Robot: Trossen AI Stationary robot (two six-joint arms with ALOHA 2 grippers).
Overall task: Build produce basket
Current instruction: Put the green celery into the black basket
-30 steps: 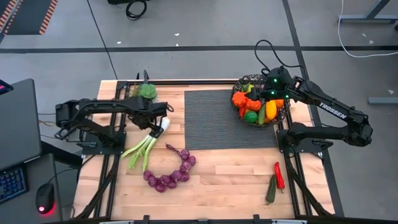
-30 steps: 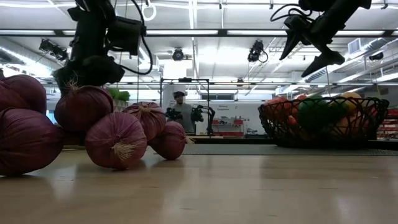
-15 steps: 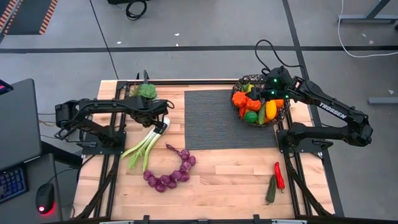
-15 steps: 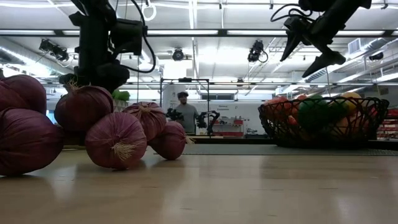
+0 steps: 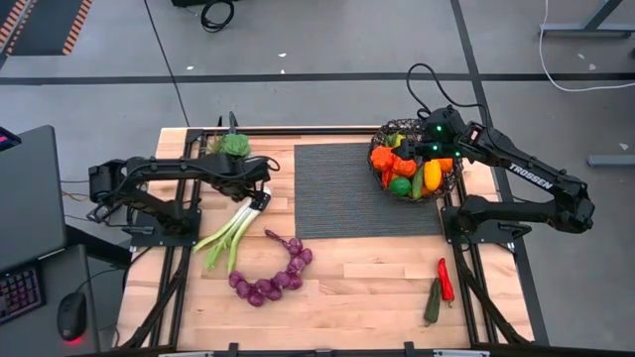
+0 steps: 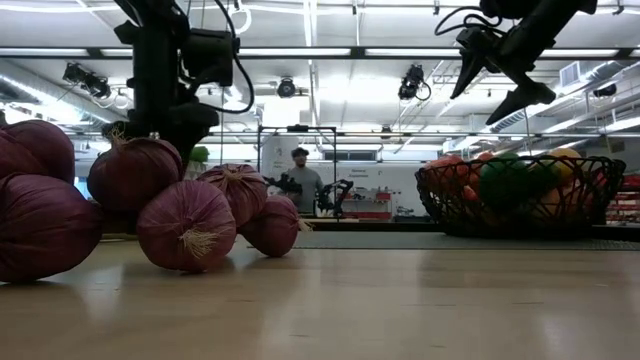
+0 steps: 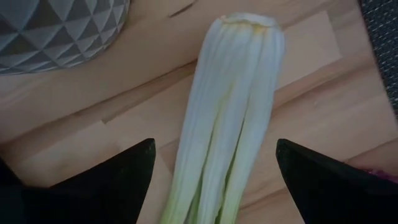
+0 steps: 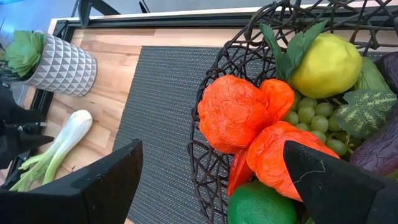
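High view, left side: your left gripper (image 5: 260,198) sits low over the white end of the leek (image 5: 230,231), jaws spread wide to either side of the stalk and not pinching it.
Left wrist view: you see the leek's pale end (image 7: 231,118) between the two dark fingers (image 7: 118,177), a gap on each side; the grey patterned pot (image 7: 59,28) lies just beyond.
Pot: the small plant pot (image 5: 234,147) stands on the tabletop (image 5: 367,288) near the left gripper.
Purple string: the string of purple bulbs (image 5: 275,275) curls on the tabletop just beside the leek's green leaves; in the low view it fills the left foreground (image 6: 150,200).
Mat: a dark woven mat (image 5: 352,188) lies between the leek and the basket.
Basket: the wire basket (image 5: 412,159) rests at the mat's right corner, holding orange, yellow and green produce (image 8: 249,118).
Right gripper: your right gripper (image 5: 429,149) hovers above the basket, jaws released and empty.
Loose produce: a red chilli (image 5: 445,280) and a green cucumber (image 5: 433,301) lie together near the tabletop's right front edge.
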